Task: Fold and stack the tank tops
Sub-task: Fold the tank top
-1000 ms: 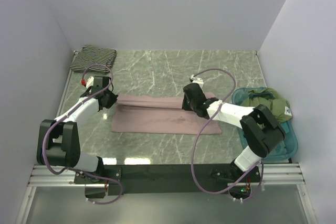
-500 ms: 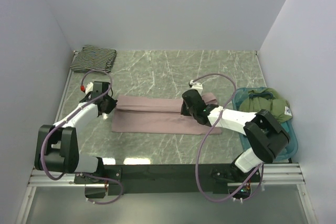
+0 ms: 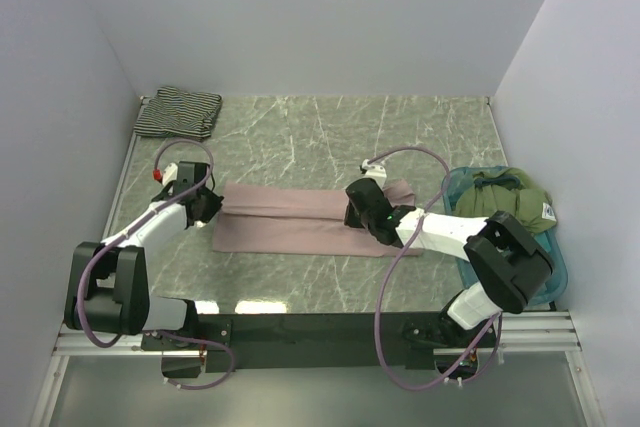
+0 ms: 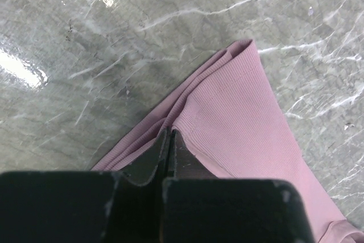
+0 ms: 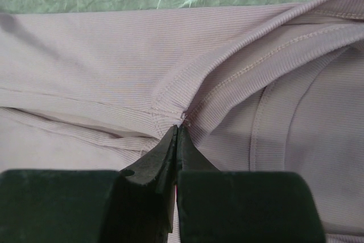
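Note:
The mauve-pink tank top (image 3: 300, 217) lies as a long band across the table's middle, its far edge folded toward the front. My left gripper (image 3: 208, 205) is shut on its left end; in the left wrist view the closed tips (image 4: 169, 134) pinch a fabric fold (image 4: 227, 112). My right gripper (image 3: 356, 215) is shut on the top's right part; in the right wrist view the tips (image 5: 177, 129) pinch a seam of the fabric (image 5: 114, 66). The striped tank top (image 3: 178, 112) lies folded in the far left corner.
A teal plastic tray (image 3: 545, 272) at the right edge holds an olive-green garment (image 3: 512, 195). Grey walls close in the table on the left, back and right. Purple cables loop over both arms.
Both grippers have moved toward the front with the pink top's far edge, laying it over the near part. The band is about as wide as before.

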`<state>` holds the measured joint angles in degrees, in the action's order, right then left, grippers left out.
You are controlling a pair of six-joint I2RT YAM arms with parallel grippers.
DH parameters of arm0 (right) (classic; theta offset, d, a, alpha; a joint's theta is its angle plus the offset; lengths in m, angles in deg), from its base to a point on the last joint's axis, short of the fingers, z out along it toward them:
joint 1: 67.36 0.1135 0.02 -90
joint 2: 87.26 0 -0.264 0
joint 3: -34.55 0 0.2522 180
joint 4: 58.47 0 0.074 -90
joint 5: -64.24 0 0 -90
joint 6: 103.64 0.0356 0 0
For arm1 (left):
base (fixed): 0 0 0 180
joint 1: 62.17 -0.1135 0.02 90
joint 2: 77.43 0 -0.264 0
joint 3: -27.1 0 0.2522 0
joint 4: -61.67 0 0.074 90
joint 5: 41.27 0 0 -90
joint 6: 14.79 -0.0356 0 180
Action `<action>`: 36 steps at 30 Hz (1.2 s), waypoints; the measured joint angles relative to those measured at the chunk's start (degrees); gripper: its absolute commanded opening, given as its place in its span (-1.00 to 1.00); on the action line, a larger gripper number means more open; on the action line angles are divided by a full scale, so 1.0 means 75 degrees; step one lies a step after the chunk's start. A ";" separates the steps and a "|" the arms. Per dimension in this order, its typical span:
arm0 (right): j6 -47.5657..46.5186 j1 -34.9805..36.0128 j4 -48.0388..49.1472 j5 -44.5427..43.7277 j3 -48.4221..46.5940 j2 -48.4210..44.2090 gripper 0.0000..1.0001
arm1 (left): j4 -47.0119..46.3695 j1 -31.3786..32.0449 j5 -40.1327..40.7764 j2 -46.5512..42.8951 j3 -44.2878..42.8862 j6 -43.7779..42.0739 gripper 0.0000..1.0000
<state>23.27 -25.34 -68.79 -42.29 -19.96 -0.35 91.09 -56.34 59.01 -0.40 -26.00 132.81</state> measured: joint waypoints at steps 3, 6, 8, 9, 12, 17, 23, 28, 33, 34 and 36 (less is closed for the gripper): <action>0.0044 0.0009 0.0029 -0.0009 0.0006 -0.0020 -0.92 | -0.0050 0.0000 -0.0029 -0.0035 0.0070 0.0026 -0.84; 0.0079 0.0017 0.0093 -0.0009 0.0032 -0.0032 -0.87 | -0.0160 0.0000 -0.0064 -0.0093 0.0131 0.0032 -0.74; 0.0108 0.0017 0.0154 -0.0009 0.0105 -0.0044 -0.87 | -0.0201 0.0000 -0.0076 -0.0163 0.0172 0.0035 -0.74; 0.0122 0.0017 0.0172 -0.0009 0.0140 -0.0047 -0.87 | -0.0224 0.0000 -0.0079 -0.0207 0.0192 0.0035 -0.73; 0.0149 0.0017 0.0230 0.0000 0.0216 -0.0061 -0.87 | -0.0251 0.0000 -0.0102 -0.0294 0.0230 0.0035 -0.72; 0.0160 0.0032 0.0294 0.0003 0.0251 -0.0096 -0.60 | -0.0364 0.0000 -0.0189 -0.0303 0.0259 0.0041 -0.50; 0.0152 0.0052 0.0338 -0.0017 0.0321 -0.0289 -0.16 | -0.0338 0.0000 -0.0184 -0.0498 0.0428 0.0041 -0.12; 0.0125 0.0058 0.0000 -0.0187 0.0262 -0.0597 -0.12 | 0.0009 0.0000 -0.0055 -0.1037 0.0300 -0.0009 -0.04; 0.0131 -0.0157 -0.0918 -0.0469 -0.0379 -0.0979 -0.11 | 0.0385 0.0012 0.0082 -0.1577 -0.0364 -0.0277 -0.08; 0.0134 -0.0318 -0.1087 -0.0495 -0.0527 -0.1064 -0.11 | 0.0376 0.0041 0.0044 -0.1635 -0.0490 -0.0335 -0.09; 0.0146 -0.0796 -0.1341 -0.0510 -0.0717 -0.1241 -0.11 | 0.0350 0.0213 -0.0090 -0.1603 -0.0784 -0.0411 -0.09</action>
<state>24.36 -31.30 -78.84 -46.12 -25.34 -9.66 93.71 -54.75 58.33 -12.42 -31.88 129.73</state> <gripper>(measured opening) 0.444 0.459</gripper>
